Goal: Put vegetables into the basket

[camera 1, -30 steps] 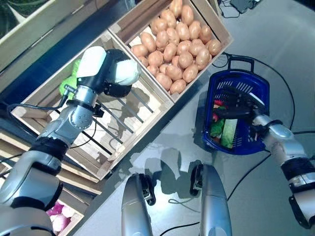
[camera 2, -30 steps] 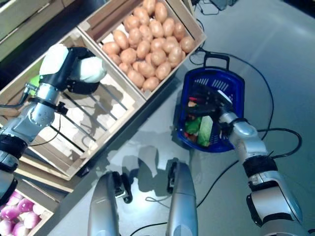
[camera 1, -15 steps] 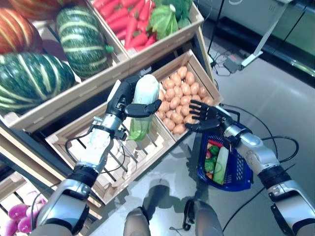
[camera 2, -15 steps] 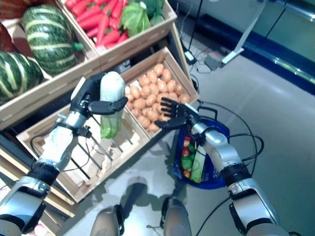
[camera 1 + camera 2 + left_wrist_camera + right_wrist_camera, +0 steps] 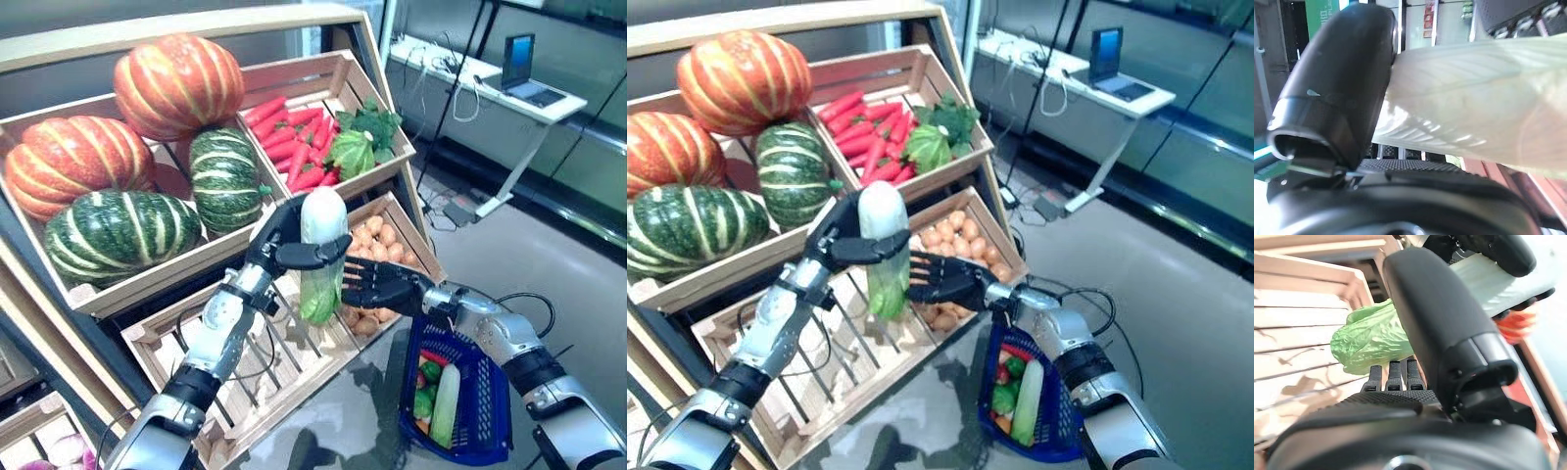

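Observation:
My left hand [image 5: 284, 235] is shut on a long napa cabbage [image 5: 320, 257], white at the top and leafy green at the bottom, held upright in front of the stand's lower crates. The cabbage's white stalk shows past the thumb in the left wrist view [image 5: 1474, 103]. My right hand [image 5: 377, 286] is open with straight fingers right beside the cabbage's green end, which shows in the right wrist view [image 5: 1374, 340]. The blue basket [image 5: 490, 411] stands on the floor at the lower right and holds a pale long vegetable [image 5: 444, 404] and red and green ones.
The wooden stand [image 5: 186, 264] with its tiered crates rises on the left and centre. A white table [image 5: 490, 83] with a laptop stands at the back right. Cables lie on the grey floor [image 5: 578, 264] near the basket.
The camera has tilted up. My left hand has carried the cabbage up and toward the right hand. My right hand has risen from over the basket to beside the cabbage.

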